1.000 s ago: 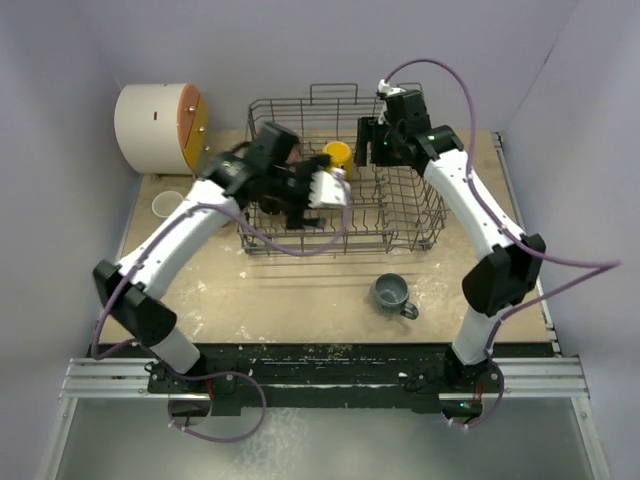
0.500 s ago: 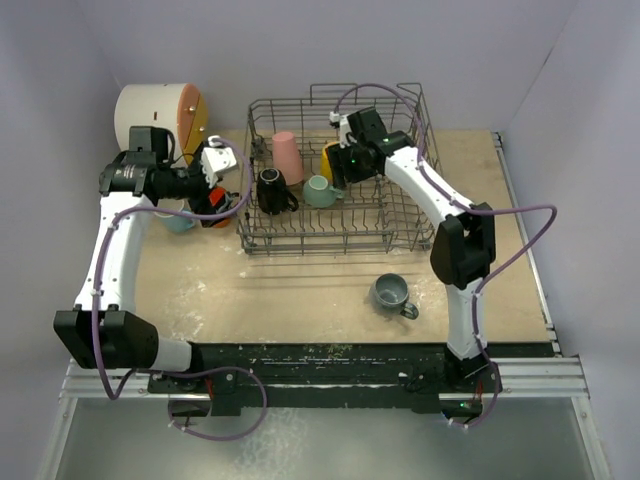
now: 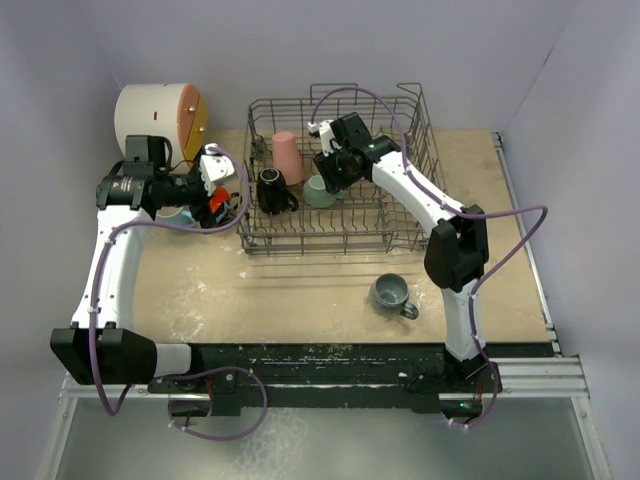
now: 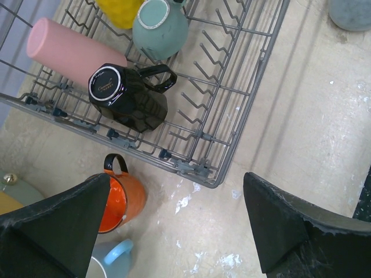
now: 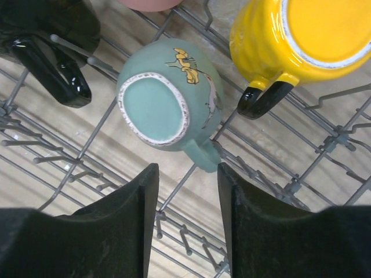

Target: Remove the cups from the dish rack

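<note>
Left gripper: the jaws are standing at full width and holding nothing. It is hovering over the tabletop just outside the near-left corner of the dish rack. The orange mug is sitting upright on the tabletop, partly under one of the fingers, with the light blue mug just beside it. No contact between the jaws and either mug is showing.

Right gripper: the jaws are standing about half open, with a clear gap between them and nothing clamped. It is reaching down inside the rack over the teal mug, which is resting upside down on the wires, base up. The mug's handle is pointing toward the gap between the fingertips; whether either fingertip is touching it cannot be told.

Also in the rack: the yellow mug is sitting just beside the teal one, the black mug is standing upside down near the left wall, and the pink tumbler is leaning behind it.

Outside the rack, the grey mug is standing on the tabletop in front of it, well apart from both grippers.
</note>
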`<state>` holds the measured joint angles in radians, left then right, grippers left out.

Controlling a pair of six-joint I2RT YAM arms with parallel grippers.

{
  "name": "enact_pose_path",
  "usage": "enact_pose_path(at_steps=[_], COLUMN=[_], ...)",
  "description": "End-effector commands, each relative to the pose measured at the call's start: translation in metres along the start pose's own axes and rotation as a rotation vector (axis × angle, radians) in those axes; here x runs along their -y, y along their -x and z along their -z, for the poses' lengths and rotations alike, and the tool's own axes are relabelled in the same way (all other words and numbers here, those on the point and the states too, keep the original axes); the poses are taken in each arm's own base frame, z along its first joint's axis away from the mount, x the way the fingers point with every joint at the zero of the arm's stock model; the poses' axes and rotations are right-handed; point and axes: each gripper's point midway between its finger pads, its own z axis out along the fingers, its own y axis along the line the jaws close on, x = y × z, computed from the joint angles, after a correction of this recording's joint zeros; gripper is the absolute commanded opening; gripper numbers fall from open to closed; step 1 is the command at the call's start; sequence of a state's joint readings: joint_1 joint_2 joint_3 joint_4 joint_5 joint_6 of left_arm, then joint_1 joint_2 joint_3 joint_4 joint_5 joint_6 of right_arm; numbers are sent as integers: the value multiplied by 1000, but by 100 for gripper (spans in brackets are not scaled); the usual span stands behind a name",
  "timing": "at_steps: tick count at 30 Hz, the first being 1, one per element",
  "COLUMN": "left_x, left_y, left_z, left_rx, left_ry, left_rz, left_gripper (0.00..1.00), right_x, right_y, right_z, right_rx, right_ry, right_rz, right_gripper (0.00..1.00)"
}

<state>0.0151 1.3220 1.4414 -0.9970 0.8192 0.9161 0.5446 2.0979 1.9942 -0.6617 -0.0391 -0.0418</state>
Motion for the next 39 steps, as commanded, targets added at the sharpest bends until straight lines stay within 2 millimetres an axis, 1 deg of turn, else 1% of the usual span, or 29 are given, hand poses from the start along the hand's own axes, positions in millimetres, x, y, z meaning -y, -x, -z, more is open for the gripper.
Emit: enact_pose_path(at_steps=[1, 5, 10, 16, 18, 21, 23, 25, 28, 30, 35, 39], left_x=[-1, 0, 1, 2, 2, 3, 4, 5, 5, 4, 4, 3], left_y=[13, 16, 15, 15, 15, 15, 13, 14, 14, 15, 17, 16], left_z=[5, 6, 8, 9, 9, 8, 7, 7, 6, 7, 8, 8], left_rx=[53, 57, 55, 57, 59, 60, 59, 63, 66, 67, 76, 71], left_ry=[21, 23, 28, 40, 39, 35, 30, 24, 22, 27, 35, 38], left_rz=[-47, -45, -45, -47, -46, -45, -41, -40, -37, -38, -43, -45], left_gripper=[99, 99, 99, 99, 99, 99, 99, 99, 99, 99, 99, 99], right_x=[-6, -11, -13, -11, -7, -7, -11, -14, -12, -11, -10, -9], right_y=[3, -4, -5, -10, -12, -2, 6, 16, 23, 20, 7, -2], right_z=[-1, -8, -10, -16, -17, -4, 8, 19, 25, 21, 4, -6], right_rx=[-5, -25, -14, -39, -45, -16, 8, 31, 44, 30, -14, -34], right_ry=[-22, -18, -22, -46, -67, -70, -45, -28, -37, -42, -45, -48], right_rz=[81, 84, 74, 74, 75, 70, 50, 47, 57, 61, 63, 63], right_gripper=[46, 41, 37, 33, 32, 33, 37, 43, 47, 47, 46, 44])
